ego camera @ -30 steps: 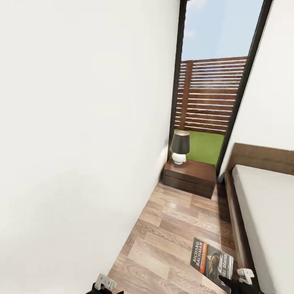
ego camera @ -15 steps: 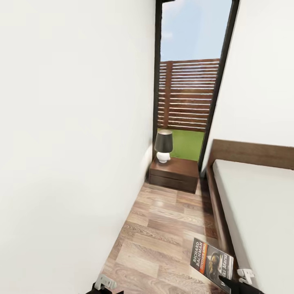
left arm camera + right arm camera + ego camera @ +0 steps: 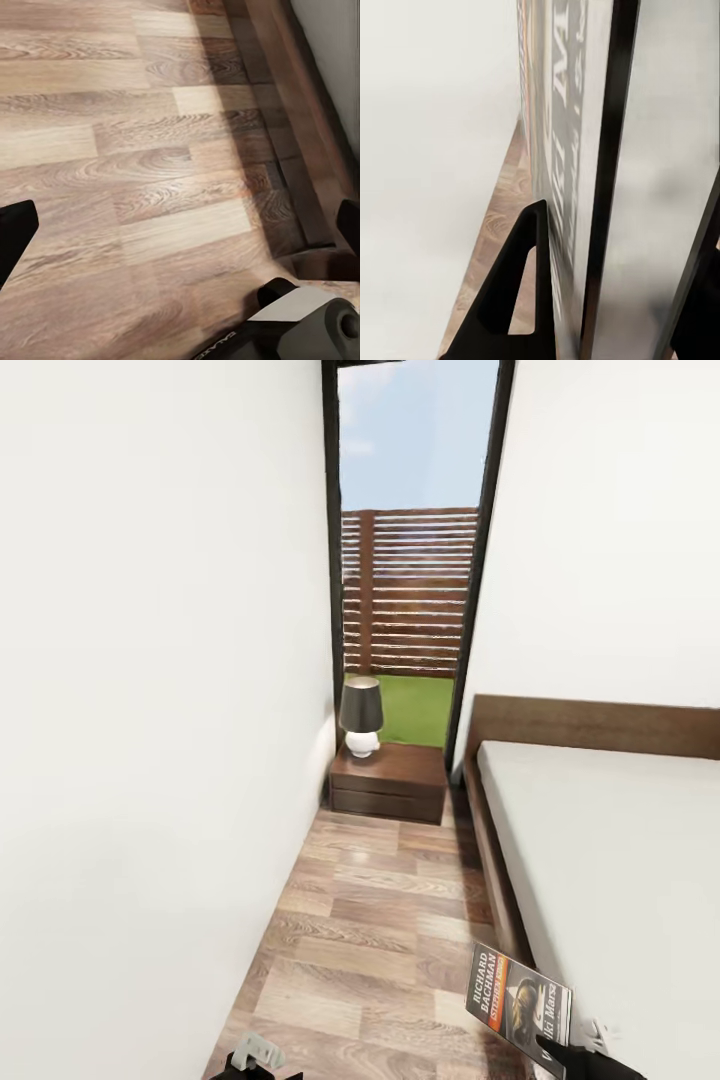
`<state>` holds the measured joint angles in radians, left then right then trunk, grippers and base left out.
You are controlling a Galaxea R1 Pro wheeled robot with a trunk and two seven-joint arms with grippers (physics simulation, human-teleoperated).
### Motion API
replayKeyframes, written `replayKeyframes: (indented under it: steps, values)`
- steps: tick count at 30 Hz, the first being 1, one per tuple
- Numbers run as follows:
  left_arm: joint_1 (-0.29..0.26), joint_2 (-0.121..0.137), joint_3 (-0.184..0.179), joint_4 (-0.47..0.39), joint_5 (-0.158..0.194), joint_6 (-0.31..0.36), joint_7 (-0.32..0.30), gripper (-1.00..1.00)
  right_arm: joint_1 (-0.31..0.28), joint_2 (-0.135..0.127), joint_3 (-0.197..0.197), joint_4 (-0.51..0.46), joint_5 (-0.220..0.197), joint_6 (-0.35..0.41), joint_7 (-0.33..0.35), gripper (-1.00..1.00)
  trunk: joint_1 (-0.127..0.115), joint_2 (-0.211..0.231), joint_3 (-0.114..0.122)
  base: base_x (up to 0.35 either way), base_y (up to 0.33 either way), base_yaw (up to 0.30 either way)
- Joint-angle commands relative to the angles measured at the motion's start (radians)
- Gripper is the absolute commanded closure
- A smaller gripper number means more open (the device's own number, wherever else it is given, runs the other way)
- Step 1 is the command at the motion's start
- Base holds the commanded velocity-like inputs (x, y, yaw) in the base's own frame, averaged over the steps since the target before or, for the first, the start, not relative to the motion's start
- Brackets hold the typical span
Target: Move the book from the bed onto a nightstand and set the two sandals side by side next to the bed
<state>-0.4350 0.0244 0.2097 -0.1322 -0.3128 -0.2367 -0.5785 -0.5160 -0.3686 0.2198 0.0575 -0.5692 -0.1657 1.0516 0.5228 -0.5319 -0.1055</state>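
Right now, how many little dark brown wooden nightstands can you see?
1. The small dark brown wooden nightstand stands at the far end of the floor, under the tall window, beside the bed's headboard, with a dark-shaded lamp on top. Another may be hidden.

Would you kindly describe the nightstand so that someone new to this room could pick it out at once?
Look to the tall dark-framed window at the far end of the wood-plank floor. Directly below it, in the corner between the white wall and the bed headboard, sits the nightstand. It is the low dark brown box with a drawer front, carrying a dark-shaded lamp on a white base.
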Motion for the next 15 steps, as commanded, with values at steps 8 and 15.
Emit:
replayKeyframes:
  steps: [8, 15]
  values:
    - [0.0, 0.0, 0.008, 0.0, -0.01, -0.006, -0.003, -1.0, -0.003, 0.0, 0.004, 0.004, -0.008, -0.008, 0.001, 1.0, 0.0, -0.002, -0.002, 0.0, 0.0, -0.28]
    - [0.0, 0.0, 0.008, 0.0, -0.011, -0.006, -0.003, -1.0, -0.002, 0.0, 0.004, 0.004, -0.007, -0.008, 0.002, 1.0, 0.0, -0.002, -0.003, 0.12, 0.0, -0.083]
